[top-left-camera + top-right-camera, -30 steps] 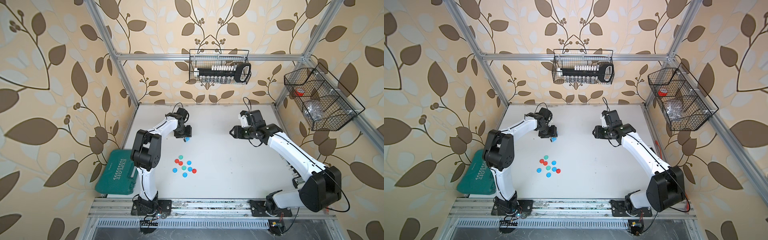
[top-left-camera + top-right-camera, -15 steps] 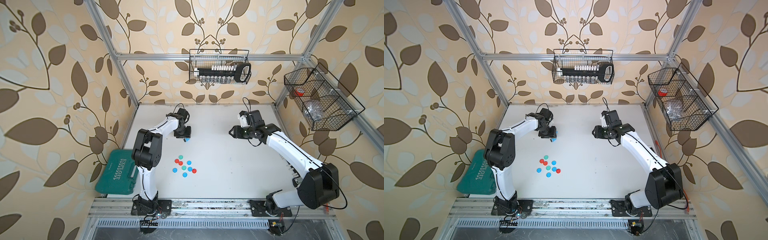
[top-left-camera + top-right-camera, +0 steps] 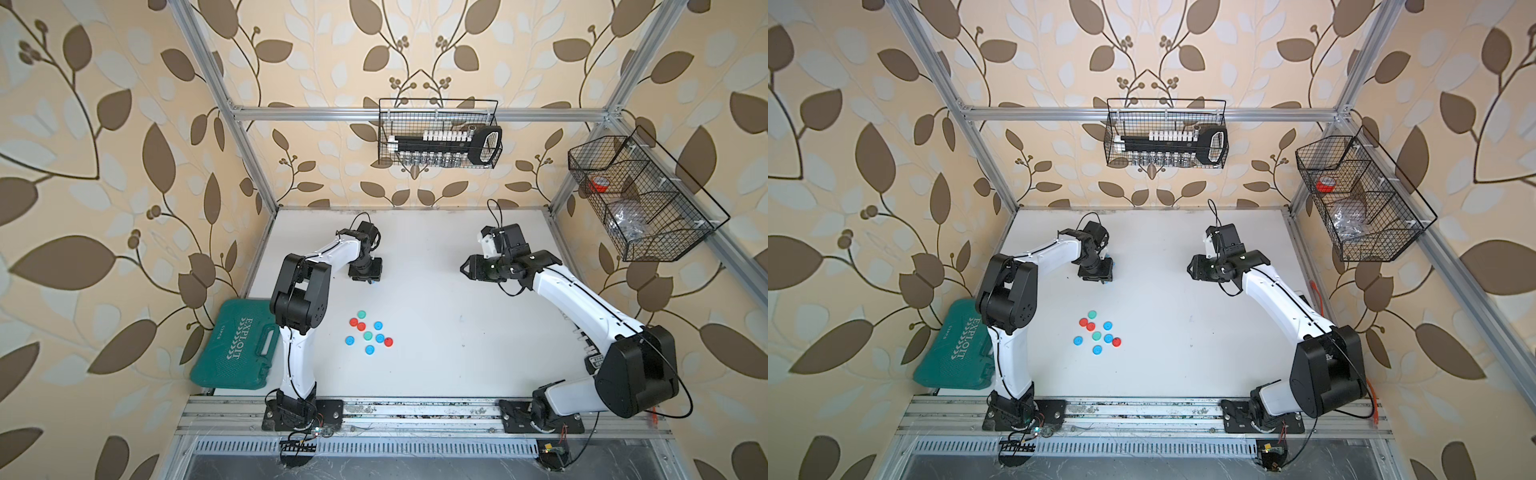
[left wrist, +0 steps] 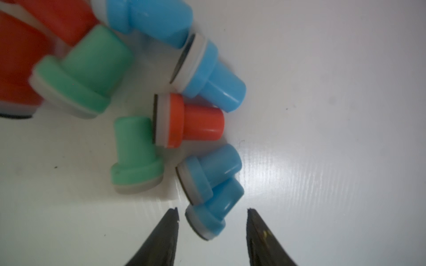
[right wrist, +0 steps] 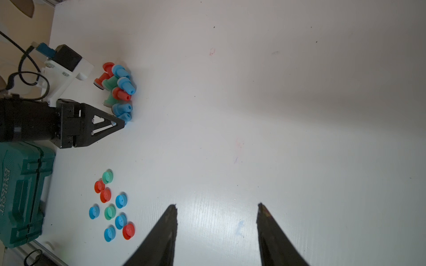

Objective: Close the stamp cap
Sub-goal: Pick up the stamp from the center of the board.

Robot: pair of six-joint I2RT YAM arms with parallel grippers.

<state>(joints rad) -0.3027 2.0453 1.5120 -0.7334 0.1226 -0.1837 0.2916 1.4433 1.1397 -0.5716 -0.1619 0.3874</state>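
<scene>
Several red, green and blue stamps lie uncapped in a heap on the white table. My left gripper is open and low over the heap's near end. A blue stamp lies between its fingertips with a gap on each side. In both top views the left gripper hides most of the heap. Several loose caps sit in a cluster nearer the front. My right gripper is open over bare table, far from both.
A green tool case lies on the table's left edge beside the left arm's base. A wire basket hangs on the back wall and another wire basket on the right wall.
The left gripper has stayed over the stamp heap. The right arm's elbow has shifted slightly; its gripper holds about the same place.
</scene>
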